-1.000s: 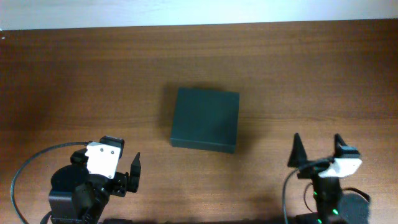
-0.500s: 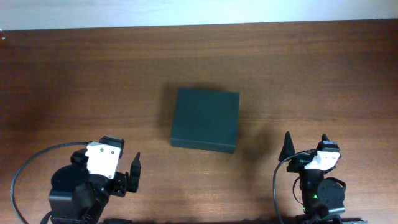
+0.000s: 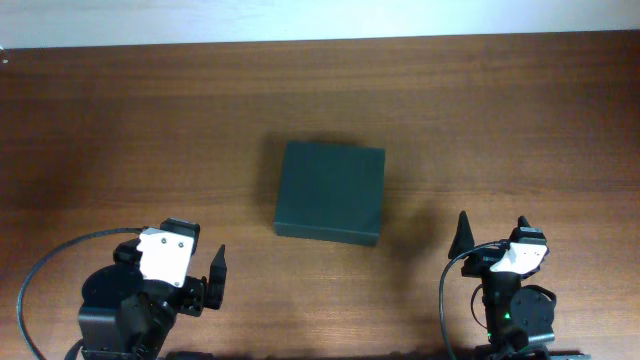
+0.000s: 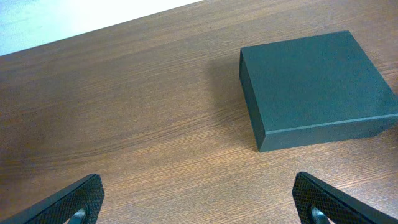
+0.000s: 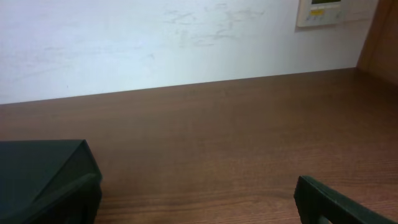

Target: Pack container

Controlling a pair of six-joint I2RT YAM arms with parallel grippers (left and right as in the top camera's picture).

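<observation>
The left pincer stands wide open, its two fingertips far apart at the lower corners of the left wrist view. They hold nothing and touch nothing. The right pincer is also spread open and empty, with its tips pointing away from the robot. The container lies flat on the table with its lid down. It sits ahead of both pincers and between them, to the right of the left one and to the left of the right one, apart from each.
</observation>
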